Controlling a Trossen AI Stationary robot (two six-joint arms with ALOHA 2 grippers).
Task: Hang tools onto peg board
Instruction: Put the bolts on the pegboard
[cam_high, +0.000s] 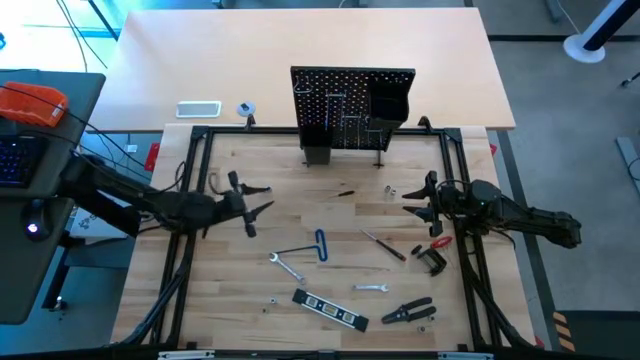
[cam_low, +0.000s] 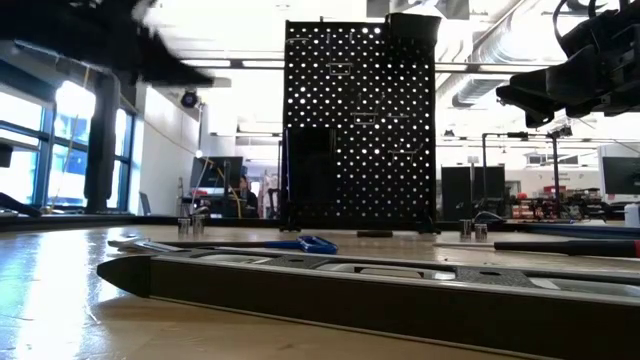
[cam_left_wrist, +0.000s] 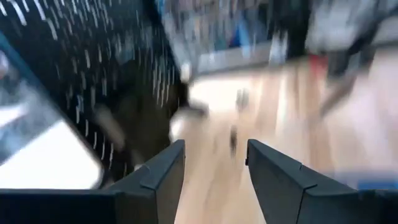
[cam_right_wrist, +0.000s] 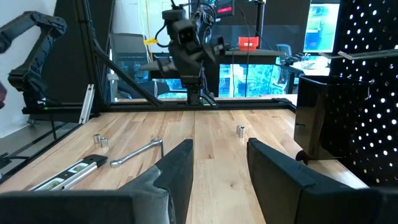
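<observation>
The black peg board (cam_high: 352, 105) stands upright at the table's far middle, with a black box bin (cam_high: 388, 100) on its right side; it also shows in the low view (cam_low: 360, 125). The tools lie flat on the wood: a blue-handled bent key (cam_high: 320, 245), a silver wrench (cam_high: 288, 267), a small wrench (cam_high: 370, 288), a black level (cam_high: 330, 310), black-handled pliers (cam_high: 410, 312), a red-and-black clamp (cam_high: 432, 255) and a thin screwdriver (cam_high: 383, 245). My left gripper (cam_high: 262, 199) is open and empty above the table's left middle. My right gripper (cam_high: 413, 200) is open and empty above the right middle.
A white tray (cam_high: 198, 109) and a small tape roll (cam_high: 245, 109) lie on the far table behind the frame. Small metal sockets (cam_high: 390, 190) stand near my right gripper. Black frame rails (cam_high: 190, 230) run along both table sides. Bare wood lies between the grippers.
</observation>
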